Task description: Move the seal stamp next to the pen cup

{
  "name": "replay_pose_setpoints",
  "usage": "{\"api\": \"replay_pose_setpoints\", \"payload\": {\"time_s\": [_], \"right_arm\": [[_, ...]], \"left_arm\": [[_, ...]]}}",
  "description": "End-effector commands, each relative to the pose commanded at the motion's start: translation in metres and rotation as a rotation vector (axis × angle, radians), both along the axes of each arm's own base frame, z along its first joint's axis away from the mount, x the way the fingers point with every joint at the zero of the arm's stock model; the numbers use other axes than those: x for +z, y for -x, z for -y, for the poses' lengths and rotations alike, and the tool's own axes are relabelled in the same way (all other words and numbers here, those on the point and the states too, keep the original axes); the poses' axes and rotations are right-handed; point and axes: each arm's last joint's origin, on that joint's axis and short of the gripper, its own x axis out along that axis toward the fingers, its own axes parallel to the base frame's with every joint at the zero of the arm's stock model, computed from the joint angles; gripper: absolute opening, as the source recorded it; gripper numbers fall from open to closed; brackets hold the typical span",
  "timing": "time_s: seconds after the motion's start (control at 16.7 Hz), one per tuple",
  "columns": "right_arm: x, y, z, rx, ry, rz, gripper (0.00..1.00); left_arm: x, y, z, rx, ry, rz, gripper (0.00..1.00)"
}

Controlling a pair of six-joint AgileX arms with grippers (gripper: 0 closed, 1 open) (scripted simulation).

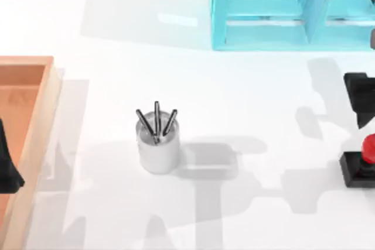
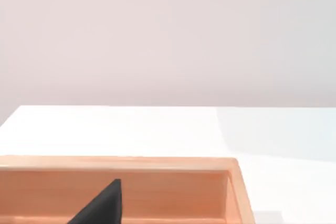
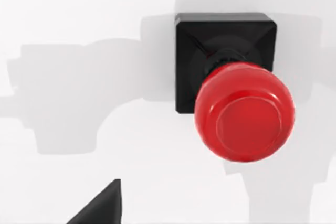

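Note:
The pen cup (image 1: 157, 146), a short silver cylinder holding three dark pens, stands on the white table left of centre. The seal stamp (image 1: 361, 165) rests upright on the table at the far right edge. Its red knob (image 3: 244, 112) sits on a black square base (image 3: 224, 38), and the right wrist view looks down on it from close above. My right gripper (image 1: 359, 95) hovers just behind the stamp and apart from it. My left gripper (image 1: 7, 168) is parked at the far left over the orange tray.
An orange wooden tray (image 1: 48, 109) lies along the left edge, and its rim (image 2: 121, 163) appears in the left wrist view. A turquoise shelf unit (image 1: 275, 16) stands at the back right. Bare white tabletop (image 1: 263, 144) stretches between cup and stamp.

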Motion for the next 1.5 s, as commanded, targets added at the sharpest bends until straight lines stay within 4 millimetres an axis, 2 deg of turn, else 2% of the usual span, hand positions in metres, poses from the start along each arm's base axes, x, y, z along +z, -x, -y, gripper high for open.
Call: {"api": "replay_pose_setpoints", "payload": {"time_s": [0.24,0.36,0.72,0.84,1.14,1.5], "right_arm": [[-0.001,0.000,0.001,-0.004,-0.001,0.002,1.00],[-0.012,-0.001,0.001,-0.001,0.001,-0.004,1.00],[-0.079,-0.004,-0.001,0.000,-0.002,0.010,1.00],[-0.095,-0.001,0.000,0.000,-0.001,0.003,1.00],[-0.100,0.000,0.000,0.000,0.000,0.000,1.00],[-0.100,0.000,0.000,0.000,0.000,0.000,0.55]], "left_arm": [[0.000,0.000,0.000,0.000,0.000,0.000,1.00],[0.000,0.000,0.000,0.000,0.000,0.000,1.00],[0.000,0.000,0.000,0.000,0.000,0.000,1.00],[0.000,0.000,0.000,0.000,0.000,0.000,1.00],[0.000,0.000,0.000,0.000,0.000,0.000,1.00],[0.000,0.000,0.000,0.000,0.000,0.000,1.00]]}}
